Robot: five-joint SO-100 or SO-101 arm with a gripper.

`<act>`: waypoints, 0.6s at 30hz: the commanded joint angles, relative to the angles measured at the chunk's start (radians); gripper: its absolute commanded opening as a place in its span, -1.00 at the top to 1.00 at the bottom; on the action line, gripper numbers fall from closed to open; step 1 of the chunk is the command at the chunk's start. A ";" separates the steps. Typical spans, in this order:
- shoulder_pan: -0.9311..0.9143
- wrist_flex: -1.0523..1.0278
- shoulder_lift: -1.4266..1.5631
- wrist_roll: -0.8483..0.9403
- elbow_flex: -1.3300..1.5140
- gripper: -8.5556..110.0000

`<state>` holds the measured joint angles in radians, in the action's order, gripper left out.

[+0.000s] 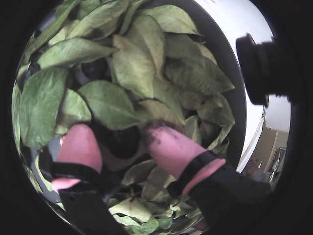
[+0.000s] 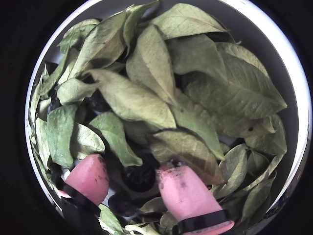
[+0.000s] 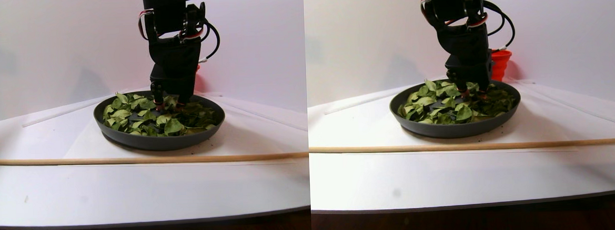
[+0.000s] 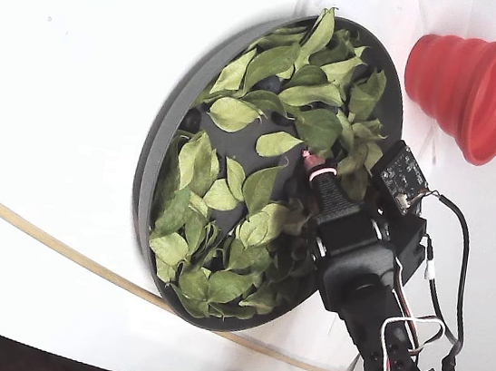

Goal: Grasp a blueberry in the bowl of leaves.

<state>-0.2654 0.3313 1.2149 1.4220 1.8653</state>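
- We are seeing the black hand (image 2: 139,177) with two pink-tipped fingers (image 2: 188,196) lowered into the wide, shallow, dark-grey round bowl (image 4: 166,124) on the white tabletop (image 4: 70,80).
- The hand is spread, not clamped: in both wrist views the pink tips are standing apart with a small dark round blueberry (image 2: 139,177) sitting between them, and we cannot tell whether either tip is touching it.
- The blueberry (image 1: 122,142) is lying low in the bowl among the loose green oval leaves (image 2: 132,100), partly overlapped by leaf edges; a second dark berry (image 2: 121,203) is showing just below it in that view.
- We are judging the berry to be light, soft-skinned, easily crushed and prone to rolling on its round sides, so the hold should go across its widest middle with gentle closing.
- The leaves look thin and light; we are expecting one to slip between finger and berry and weaken the grip.
- The red ribbed collapsible cup (image 4: 469,87) is standing outside the bowl, clear of the hand, and a thin pale wooden rod (image 3: 130,159) is lying across the tabletop in front.
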 commanded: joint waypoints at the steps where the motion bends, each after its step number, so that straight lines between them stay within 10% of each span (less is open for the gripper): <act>1: 0.008 0.000 0.011 -0.012 -0.031 0.55; 18: 0.002 0.000 -0.003 -0.006 -0.014 0.65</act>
<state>-0.2546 0.3329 1.2011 1.4082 1.8515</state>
